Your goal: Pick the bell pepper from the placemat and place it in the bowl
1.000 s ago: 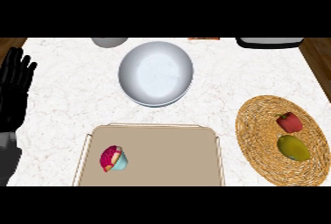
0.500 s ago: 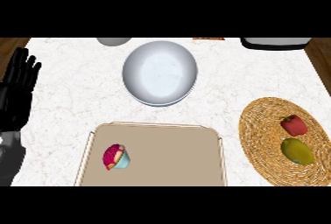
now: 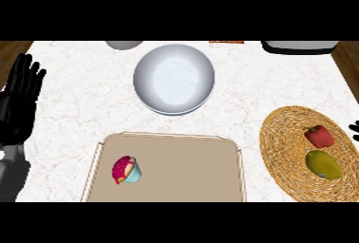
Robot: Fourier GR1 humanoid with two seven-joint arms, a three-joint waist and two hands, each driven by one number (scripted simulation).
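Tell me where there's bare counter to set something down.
Bare counter lies between the bowl and the woven placemat, and between the left hand and the bowl. The placemat's right half is crowded: bell pepper and yellow-green fruit.

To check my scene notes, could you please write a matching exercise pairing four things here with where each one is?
Things: 1 red bell pepper; 2 large pale grey bowl; 3 small pink-and-blue object; 4 black left hand.
Places: A on the tan rectangular tray; B at the view's left edge; C on the round woven placemat; D on the white counter, top centre.
Pairs: 1-C, 2-D, 3-A, 4-B.
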